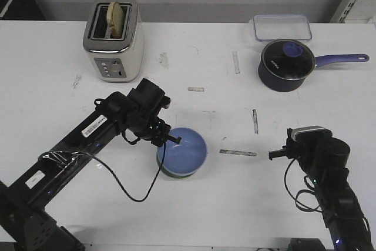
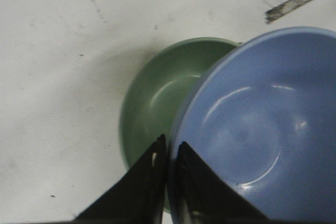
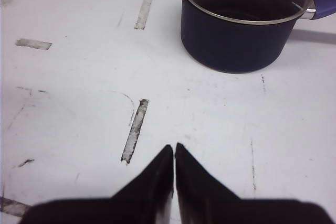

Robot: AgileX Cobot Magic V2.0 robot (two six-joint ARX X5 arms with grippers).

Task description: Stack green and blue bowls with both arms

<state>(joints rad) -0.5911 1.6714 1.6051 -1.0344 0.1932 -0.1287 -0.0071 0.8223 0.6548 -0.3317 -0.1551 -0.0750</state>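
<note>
Blue bowl [image 2: 252, 135]: pinched at its near rim by left gripper [image 2: 167, 153], hanging tilted & off-centre over green bowl [image 2: 157, 98], not seated yet.
Green bowl: on table [image 1: 282, 110], just under & beyond the fingertips, partly covered.
Left gripper: jaws clamped on the thin rim, one finger inside, one outside.
Right gripper [image 3: 174, 153]: fingers together, holding nothing; saucepan [image 3: 241, 19] well ahead of it.
Handling: prob. light, stiff, glossy so slippery; rim pinch is the only hold, could pivot.
</note>
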